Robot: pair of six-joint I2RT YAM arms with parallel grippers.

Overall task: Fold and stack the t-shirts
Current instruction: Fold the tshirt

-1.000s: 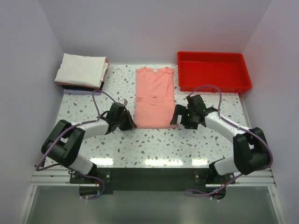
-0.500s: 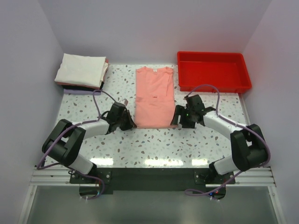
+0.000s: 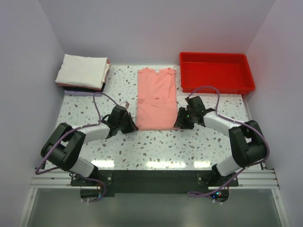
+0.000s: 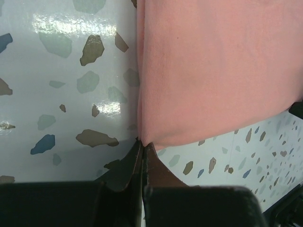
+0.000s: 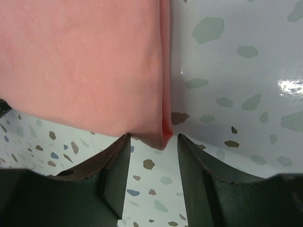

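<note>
A salmon-pink t-shirt (image 3: 155,99) lies flat on the speckled table, folded into a long strip with its neck at the far end. My left gripper (image 3: 134,126) is at its near-left corner. In the left wrist view the fingers are pressed together at the tip of that corner of the t-shirt (image 4: 213,71), so the left gripper (image 4: 142,143) is shut on it. My right gripper (image 3: 178,124) is at the near-right corner. There the right gripper (image 5: 152,138) stands partly open, with the folded edge of the t-shirt (image 5: 80,61) between the fingertips and touching neither.
A stack of folded t-shirts (image 3: 83,71), a white one on top, sits at the far left corner. A red plastic tray (image 3: 215,72) stands at the far right. Bare speckled table (image 3: 156,146) lies between the shirt and the arm bases.
The left gripper has closed on the near-left corner. The right gripper's jaws have narrowed round the near-right corner, and that arm has edged in towards the shirt.
</note>
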